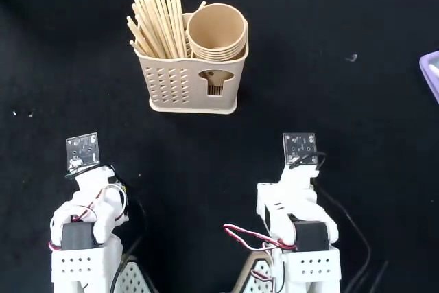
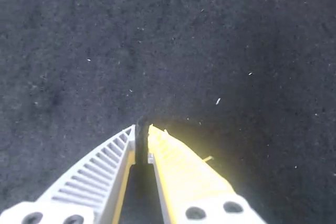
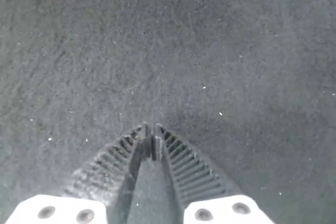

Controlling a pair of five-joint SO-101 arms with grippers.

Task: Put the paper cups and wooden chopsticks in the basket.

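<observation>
Now we note the basket [image 1: 193, 90] upright on the black table cover [image 1: 343, 135], well apart from both arms. The wooden chopsticks [image 1: 158, 29] stand bundled in one compartment, and the stacked paper cups [image 1: 217, 32] sit in the one beside it. The left gripper [image 2: 142, 129] has its fingers pressed together, gripping nothing, just above the cover. We log the same for the right gripper [image 3: 152, 129].

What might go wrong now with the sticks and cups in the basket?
Not much, probably. The wooden chopsticks lean fanned out over the rim of the basket, so a bump might spill some. The stack of paper cups pokes above the rim and might tip too.
</observation>
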